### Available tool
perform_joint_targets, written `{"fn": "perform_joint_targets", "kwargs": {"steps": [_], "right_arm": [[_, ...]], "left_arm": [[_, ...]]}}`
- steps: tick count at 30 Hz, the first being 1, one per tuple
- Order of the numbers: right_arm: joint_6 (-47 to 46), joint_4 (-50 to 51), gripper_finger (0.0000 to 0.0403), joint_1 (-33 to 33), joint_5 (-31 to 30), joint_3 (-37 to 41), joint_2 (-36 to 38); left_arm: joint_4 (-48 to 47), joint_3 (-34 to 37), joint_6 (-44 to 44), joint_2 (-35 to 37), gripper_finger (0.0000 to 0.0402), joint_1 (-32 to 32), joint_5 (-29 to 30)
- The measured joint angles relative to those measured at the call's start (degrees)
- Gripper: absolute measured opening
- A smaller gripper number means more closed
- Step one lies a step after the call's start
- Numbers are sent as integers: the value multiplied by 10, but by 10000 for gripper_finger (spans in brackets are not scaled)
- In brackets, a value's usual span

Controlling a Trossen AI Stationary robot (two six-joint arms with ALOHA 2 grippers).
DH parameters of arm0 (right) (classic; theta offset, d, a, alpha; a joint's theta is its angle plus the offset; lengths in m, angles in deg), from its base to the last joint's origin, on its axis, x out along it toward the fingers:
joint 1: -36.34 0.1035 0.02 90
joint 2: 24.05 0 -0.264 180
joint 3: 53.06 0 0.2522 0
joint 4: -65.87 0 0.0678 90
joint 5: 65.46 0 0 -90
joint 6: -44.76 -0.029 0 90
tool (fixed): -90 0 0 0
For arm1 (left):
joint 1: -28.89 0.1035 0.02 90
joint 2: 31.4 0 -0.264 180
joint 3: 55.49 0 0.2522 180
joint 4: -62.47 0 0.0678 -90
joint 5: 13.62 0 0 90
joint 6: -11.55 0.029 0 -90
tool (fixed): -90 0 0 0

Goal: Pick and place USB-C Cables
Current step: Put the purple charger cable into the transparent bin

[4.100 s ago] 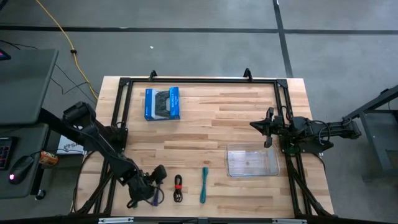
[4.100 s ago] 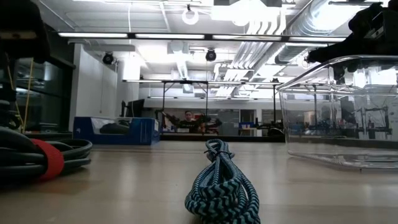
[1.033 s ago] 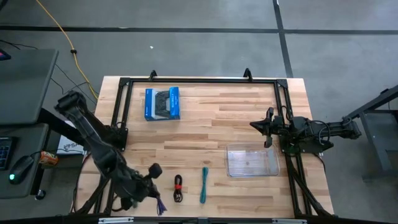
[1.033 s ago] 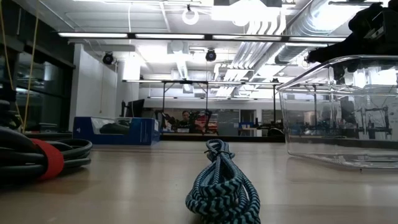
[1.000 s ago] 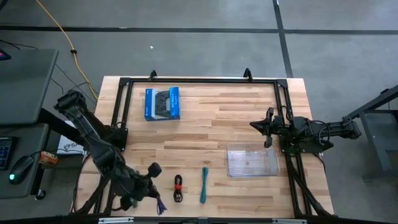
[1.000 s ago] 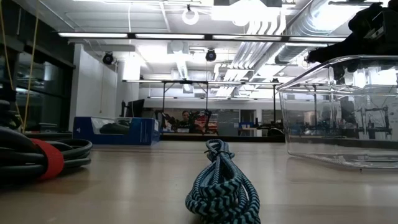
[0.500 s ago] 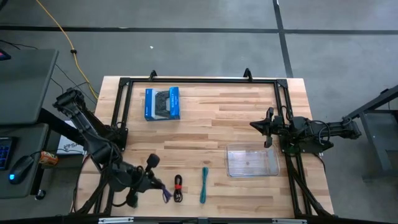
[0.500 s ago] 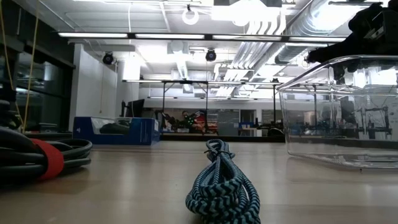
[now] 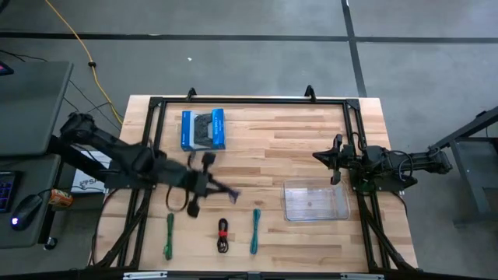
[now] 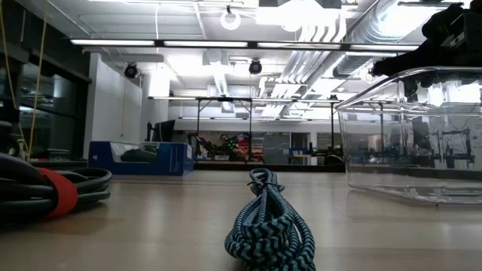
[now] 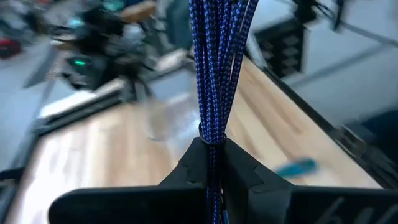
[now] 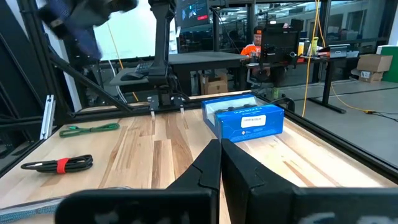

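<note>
The tabletop (image 9: 257, 155) is carrying, toward its far left corner, a blue box (image 9: 203, 129) picturing a gamepad. A clear container (image 9: 315, 201) is sitting near the right edge, toward the near side. The left arm is reaching over the middle of the tabletop; its left tool (image 9: 212, 183) is pressed together, pinching the purple cable (image 11: 217, 62), which is hanging clear of the surface between the fingers. In the high view that cable is showing only as a blurred dark streak, so its exact lie over the wood is probably uncertain. The right arm is waiting at the right edge, beside the container's far side, with the right tool (image 9: 336, 159) pressed together and gripping nothing. Three cables are lying in a row along the near edge: the green cable (image 9: 169, 236) nearest the left edge, the black cable with a red band (image 9: 223, 235) in the middle, and the teal cable (image 9: 254, 231) toward the container, all apart from one another.
</note>
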Motion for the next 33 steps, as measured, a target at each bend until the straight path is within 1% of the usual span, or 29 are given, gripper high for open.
{"fn": "perform_joint_targets", "kwargs": {"steps": [4, 8, 15, 20, 24, 26, 33], "right_arm": [[0, 0, 0, 0, 0, 0, 0], [0, 0, 0, 0, 0, 0, 0], [0, 0, 0, 0, 0, 0, 0], [0, 0, 0, 0, 0, 0, 0], [0, 0, 0, 0, 0, 0, 0], [0, 0, 0, 0, 0, 0, 0], [0, 0, 0, 0, 0, 0, 0]], "left_arm": [[71, 36, 9, 33, 0, 55, -29], [170, 106, -5, 80, 0, 90, -41], [342, 251, -34, 176, 0, 108, -43], [410, 321, -48, 219, 0, 108, -45], [469, 360, -59, 222, 0, 107, -46], [492, 368, -66, 220, 0, 107, -46], [502, 370, -67, 218, 0, 107, -47]]}}
